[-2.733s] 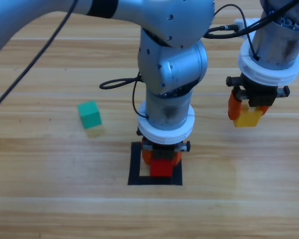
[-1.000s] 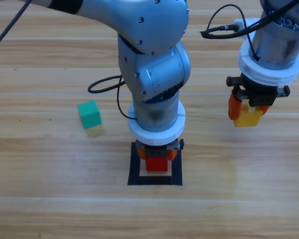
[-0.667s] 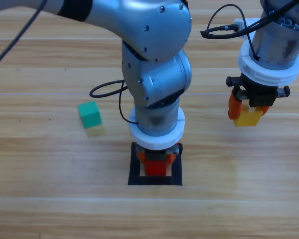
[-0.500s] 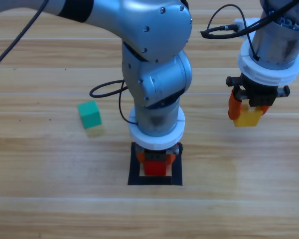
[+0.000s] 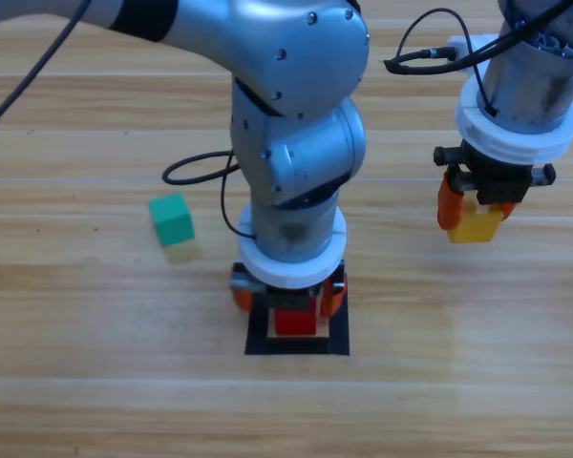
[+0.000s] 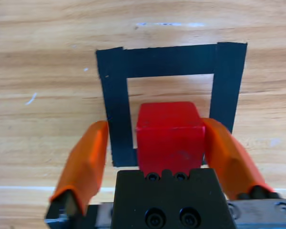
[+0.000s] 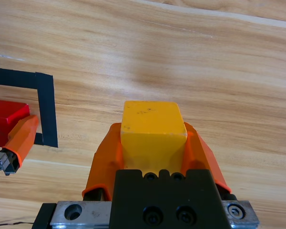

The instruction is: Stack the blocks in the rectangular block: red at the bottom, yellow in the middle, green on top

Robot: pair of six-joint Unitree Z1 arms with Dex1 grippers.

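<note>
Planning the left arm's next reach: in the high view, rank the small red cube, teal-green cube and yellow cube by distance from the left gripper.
1. Small red cube, between the left gripper's open jaws.
2. Teal-green cube, to the left on the table.
3. Yellow cube, far right, in the right gripper.

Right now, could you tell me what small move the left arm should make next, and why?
Probably lift the left gripper straight up and clear. Its jaws are open on either side of the red cube, which sits inside the tape square, so that step looks done. The right gripper waits off to the side, shut on the yellow cube, and needs room above the red one.
</note>
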